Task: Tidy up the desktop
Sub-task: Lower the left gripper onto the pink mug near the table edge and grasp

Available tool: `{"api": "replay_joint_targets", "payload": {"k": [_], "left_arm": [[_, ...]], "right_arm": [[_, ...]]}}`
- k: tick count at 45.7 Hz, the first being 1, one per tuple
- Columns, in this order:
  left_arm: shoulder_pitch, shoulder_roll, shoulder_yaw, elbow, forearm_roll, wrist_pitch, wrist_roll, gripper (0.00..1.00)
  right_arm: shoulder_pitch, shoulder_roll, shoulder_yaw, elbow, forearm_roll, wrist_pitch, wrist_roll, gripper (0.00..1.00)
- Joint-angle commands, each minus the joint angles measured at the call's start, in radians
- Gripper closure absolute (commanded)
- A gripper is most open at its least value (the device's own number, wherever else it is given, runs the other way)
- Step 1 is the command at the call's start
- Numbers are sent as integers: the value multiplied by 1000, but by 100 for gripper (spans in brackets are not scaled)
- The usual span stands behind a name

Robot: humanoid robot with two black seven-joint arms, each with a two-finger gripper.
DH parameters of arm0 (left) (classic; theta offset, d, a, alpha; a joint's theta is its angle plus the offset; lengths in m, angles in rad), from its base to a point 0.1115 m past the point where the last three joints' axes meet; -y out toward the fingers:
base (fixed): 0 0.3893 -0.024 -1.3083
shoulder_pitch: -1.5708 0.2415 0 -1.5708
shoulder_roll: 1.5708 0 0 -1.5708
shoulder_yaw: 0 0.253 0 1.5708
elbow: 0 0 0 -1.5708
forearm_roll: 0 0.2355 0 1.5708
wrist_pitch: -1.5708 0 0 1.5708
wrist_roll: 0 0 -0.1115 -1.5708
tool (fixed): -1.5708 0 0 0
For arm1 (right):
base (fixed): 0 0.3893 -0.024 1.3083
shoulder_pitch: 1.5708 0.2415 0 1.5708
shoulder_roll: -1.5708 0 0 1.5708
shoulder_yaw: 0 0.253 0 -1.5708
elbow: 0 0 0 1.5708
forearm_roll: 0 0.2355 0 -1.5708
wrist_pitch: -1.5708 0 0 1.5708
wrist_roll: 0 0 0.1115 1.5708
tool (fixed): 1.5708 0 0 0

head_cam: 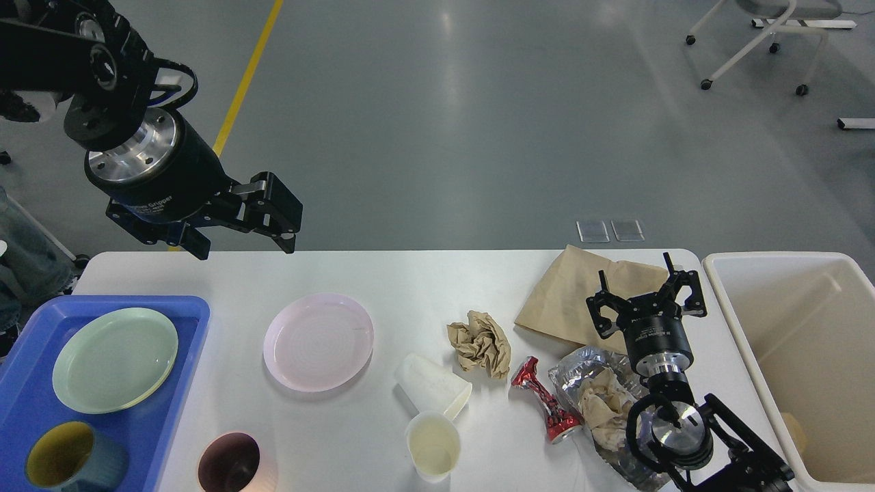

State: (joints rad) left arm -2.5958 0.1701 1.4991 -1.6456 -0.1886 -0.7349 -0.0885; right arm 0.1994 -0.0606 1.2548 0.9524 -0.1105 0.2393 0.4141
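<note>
The white desktop (410, 280) holds a pink plate (318, 342), a crumpled brown paper ball (480, 342), a white paper cup on its side (433, 385), an upright white cup (433, 447), a crushed red can (547, 404), a foil bag stuffed with paper (589, 389), a flat brown paper bag (571, 294) and a dark maroon cup (230, 465). My left gripper (246, 244) is open and empty, high over the table's back left edge, above and left of the pink plate. My right gripper (642, 283) is open and empty over the brown bag's near edge.
A blue tray (195, 307) at the front left holds a green plate (115, 359) and a blue mug with a yellow inside (65, 459). A cream bin (718, 270) stands against the table's right end. A wheeled chair (759, 41) stands far back right.
</note>
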Motion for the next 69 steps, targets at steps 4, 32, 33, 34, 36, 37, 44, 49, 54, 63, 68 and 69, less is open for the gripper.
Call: {"api": "replay_joint_targets", "payload": {"k": [4,32,33,34,36,37,44,49,54,63,68,69], "left_arm": [[-188,-141,29,-118,-202,-49,136,4],[-78,-173,44,-68,-209,-94,135,4],[-60,-173,38,-68,-207,-92,139,4],[-40,-173,30,-68,-206,-89,142,4],[0,-166,20,-69,-204,-84,145,4],[20,-158,17,-69,-200,-81,145,5],[172,-48,-9,-68,-102,0,145,6],[322,58,-65,-66,26,103,142,9],[439,129,-128,-59,188,199,144,9],[707,193,-206,-5,469,330,142,9],[812,200,-224,26,561,420,144,9],[822,201,-224,27,569,434,144,9]], "right_arm": [[0,-1,0,-1,0,0,0,0],[0,-1,0,0,0,0,0,0],[0,-1,0,0,0,0,0,0],[0,-1,0,0,0,0,0,0],[0,1,0,0,0,0,2,0],[0,-1,0,0,0,0,0,0],[-2,-1,0,0,0,0,2,0],[0,-1,0,0,0,0,0,0],[-2,-1,0,0,0,0,0,0],[0,-1,0,0,0,0,0,0],[0,-1,0,0,0,0,0,0],[0,1,0,0,0,0,0,0]]}}
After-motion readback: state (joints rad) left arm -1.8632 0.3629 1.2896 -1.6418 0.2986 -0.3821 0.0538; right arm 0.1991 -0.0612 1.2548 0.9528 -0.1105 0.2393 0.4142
